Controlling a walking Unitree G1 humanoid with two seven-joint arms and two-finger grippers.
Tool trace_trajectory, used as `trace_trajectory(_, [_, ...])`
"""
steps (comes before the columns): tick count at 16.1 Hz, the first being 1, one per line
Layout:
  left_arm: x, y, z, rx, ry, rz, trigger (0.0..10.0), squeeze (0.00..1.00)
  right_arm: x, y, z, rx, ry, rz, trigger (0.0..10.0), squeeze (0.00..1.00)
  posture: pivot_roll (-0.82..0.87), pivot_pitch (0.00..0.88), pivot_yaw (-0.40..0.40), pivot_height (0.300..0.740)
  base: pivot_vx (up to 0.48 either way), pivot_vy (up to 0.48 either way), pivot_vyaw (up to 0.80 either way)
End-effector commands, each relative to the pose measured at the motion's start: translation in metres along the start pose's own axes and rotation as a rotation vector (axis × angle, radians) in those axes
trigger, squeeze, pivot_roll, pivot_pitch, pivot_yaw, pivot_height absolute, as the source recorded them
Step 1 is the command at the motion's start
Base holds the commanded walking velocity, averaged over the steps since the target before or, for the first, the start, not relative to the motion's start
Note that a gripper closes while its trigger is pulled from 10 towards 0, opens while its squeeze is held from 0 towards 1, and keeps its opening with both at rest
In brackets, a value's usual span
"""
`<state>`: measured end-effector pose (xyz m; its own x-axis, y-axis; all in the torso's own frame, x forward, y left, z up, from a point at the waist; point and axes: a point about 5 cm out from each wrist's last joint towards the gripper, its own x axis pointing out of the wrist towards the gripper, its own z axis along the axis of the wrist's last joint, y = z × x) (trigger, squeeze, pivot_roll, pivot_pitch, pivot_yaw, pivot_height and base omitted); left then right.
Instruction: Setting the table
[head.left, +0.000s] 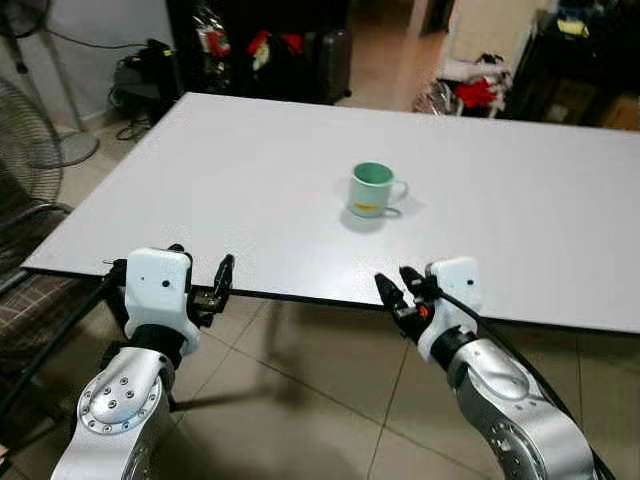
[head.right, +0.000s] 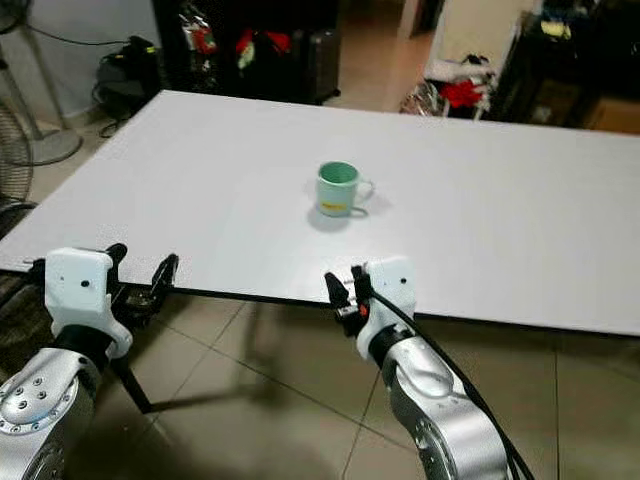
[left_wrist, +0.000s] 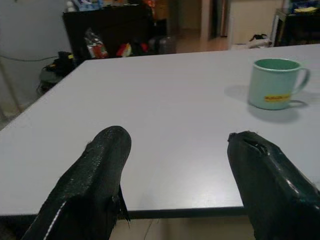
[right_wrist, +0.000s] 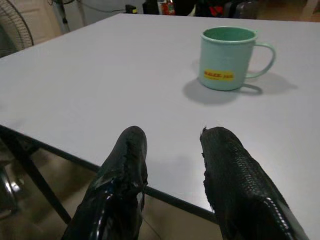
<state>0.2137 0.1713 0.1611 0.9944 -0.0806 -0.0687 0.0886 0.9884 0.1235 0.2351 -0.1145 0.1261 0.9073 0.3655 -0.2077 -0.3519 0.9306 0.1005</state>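
We hold our left gripper (head.left: 205, 275) and right gripper (head.left: 397, 284), each with its 2 black fingers spread and empty, at the near edge of the white rectangular table (head.left: 230, 180), where 1 mint-green handled mug (head.left: 372, 190) stands upright near the middle.

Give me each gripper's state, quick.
Left gripper: open, empty, at the white table's near edge.
Right gripper: open, empty, short of the green enamel mug.

Head cameras look down; wrist cameras face across the table (head.left: 250, 170).
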Motion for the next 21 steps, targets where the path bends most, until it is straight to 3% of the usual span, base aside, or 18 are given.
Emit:
trace_trajectory(1, [0.0, -0.001, 0.001, -0.002, -0.003, -0.008, 10.0, 0.0, 0.004, -0.004, 0.003, 0.0, -0.002, 0.001, 10.0, 0.0, -0.03, 0.0, -0.004, 0.74, 0.285, 0.0, -0.59])
trace_trajectory(3, [-0.004, 0.0, -0.001, -0.002, 0.002, -0.005, 10.0, 0.0, 0.005, -0.004, 0.004, -0.002, -0.004, 0.006, 10.0, 0.0, -0.03, 0.0, -0.005, 0.74, 0.283, 0.0, -0.8])
trace_trajectory(11, [-0.018, 0.005, -0.003, 0.015, 0.031, 0.014, 10.0, 0.0, 0.011, 0.001, 0.005, -0.021, -0.001, 0.052, 10.0, 0.0, 0.0, 0.0, -0.026, 0.74, 0.285, 0.0, 0.0])
trace_trajectory(21, [-0.015, 0.004, -0.003, 0.017, 0.031, 0.001, 10.0, 0.0, 0.011, -0.001, 0.006, -0.008, -0.004, 0.043, 10.0, 0.0, -0.01, 0.0, -0.022, 0.74, 0.282, 0.0, 0.0])
